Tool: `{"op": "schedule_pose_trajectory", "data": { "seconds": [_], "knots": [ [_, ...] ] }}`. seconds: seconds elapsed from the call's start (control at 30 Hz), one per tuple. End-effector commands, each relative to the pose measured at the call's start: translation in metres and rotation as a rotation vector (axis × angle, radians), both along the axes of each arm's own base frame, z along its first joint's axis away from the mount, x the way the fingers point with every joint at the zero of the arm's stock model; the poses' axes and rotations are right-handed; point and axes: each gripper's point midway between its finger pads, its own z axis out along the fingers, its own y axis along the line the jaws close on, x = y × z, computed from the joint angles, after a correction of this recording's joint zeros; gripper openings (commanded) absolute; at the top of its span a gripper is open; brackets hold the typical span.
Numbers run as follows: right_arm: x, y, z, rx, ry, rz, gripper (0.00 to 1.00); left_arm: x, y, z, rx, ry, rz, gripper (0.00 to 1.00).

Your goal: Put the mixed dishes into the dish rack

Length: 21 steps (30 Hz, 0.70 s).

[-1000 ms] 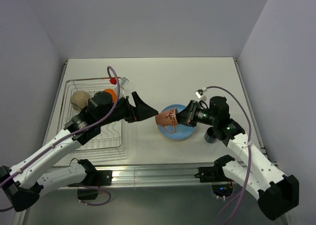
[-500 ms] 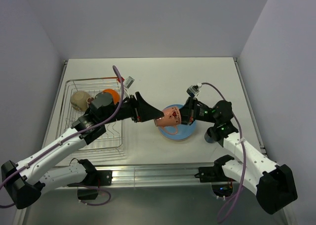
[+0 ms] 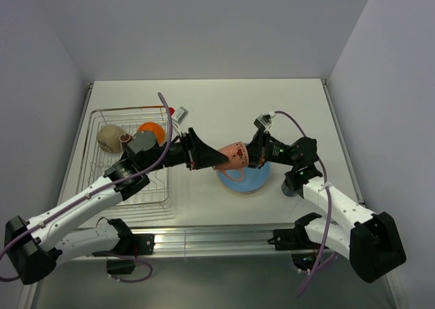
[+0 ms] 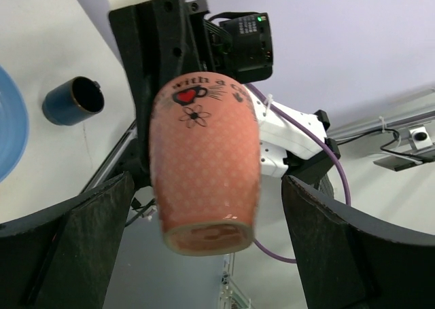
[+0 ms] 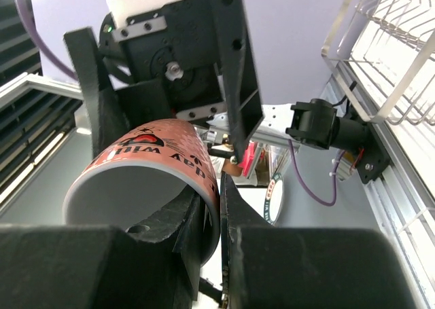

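— Along the tabletop's left edge, what does the dish rack [image 3: 155, 187] hold?

— Two bowls at its far end: a cream bowl [image 3: 107, 138] and an orange-sided bowl [image 3: 151, 128]. The left arm hides part of the rack, but I judge most of the loading is left.

— What is out?

— A blue plate [image 3: 246, 181] lies near the tabletop's middle, with a dark blue mug [image 3: 291, 185] just beside it toward the right edge. The pinkish-orange mug [image 4: 204, 166] hangs in the air above the plate's far-left rim.

— Who has it?

— The right gripper [image 5: 216, 210] pinches its wall at the rim, one finger inside, one outside. The left gripper [image 4: 207, 187] is spread wide, its fingers either side of the mug's base without touching. It looks like a handover not yet taken.
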Motion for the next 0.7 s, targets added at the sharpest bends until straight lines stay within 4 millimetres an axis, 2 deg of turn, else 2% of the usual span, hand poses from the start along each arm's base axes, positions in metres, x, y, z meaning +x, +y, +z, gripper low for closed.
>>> {"op": "schedule_pose_trajectory", "data": {
  "seconds": [0.0, 0.2, 0.4, 0.5, 0.6, 0.63, 0.67],
  "knots": [
    [0.005, -0.002, 0.022, 0.052, -0.104, -0.036, 0.00, -0.009, -0.003, 0.020, -0.070, -0.040, -0.031, 0.96],
    [0.011, 0.000, 0.018, 0.044, -0.101, -0.046, 0.00, -0.006, -0.003, 0.025, -0.072, -0.041, -0.013, 0.92],
    [0.015, 0.001, 0.014, 0.034, -0.101, -0.058, 0.00, -0.005, -0.010, 0.025, -0.081, -0.015, -0.024, 0.80],
    [0.016, 0.002, 0.014, 0.033, -0.106, -0.060, 0.00, -0.005, -0.011, 0.022, -0.084, -0.007, -0.029, 0.70],
    [0.017, 0.002, 0.016, 0.034, -0.113, -0.059, 0.00, -0.004, -0.012, 0.021, -0.082, -0.007, -0.024, 0.46],
    [0.017, 0.002, 0.017, 0.034, -0.122, -0.060, 0.12, -0.003, -0.012, 0.022, -0.079, -0.013, -0.018, 0.22],
    [0.017, 0.002, 0.018, 0.033, -0.126, -0.060, 0.23, -0.003, -0.011, 0.022, -0.074, -0.010, -0.014, 0.04]
  ]
}}
